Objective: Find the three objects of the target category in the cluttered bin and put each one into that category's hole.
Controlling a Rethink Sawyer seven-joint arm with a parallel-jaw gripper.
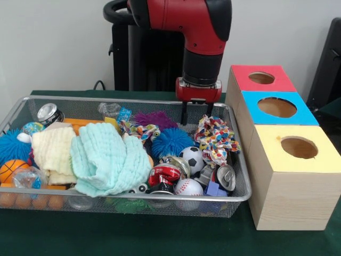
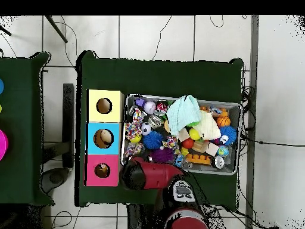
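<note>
Many toys crowd the bin [image 1: 21, 105], so the released end effector [image 1: 196, 113] could snag the knotted rag toy [image 1: 216, 140] instead.

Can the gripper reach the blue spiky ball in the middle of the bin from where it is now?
Probably yes. The gripper, fingers open, hangs over the bin's far side, and the blue spiky ball lies just in front of it, on top of the clutter with nothing covering it. The knotted rope toy beside it is close.

In the front view the wire basket [image 1: 21, 104] sits on the desk [image 1: 160, 237], three boxes in a row just beside it on the right; the end effector [image 1: 196, 113] hangs over the basket's far edge.
</note>
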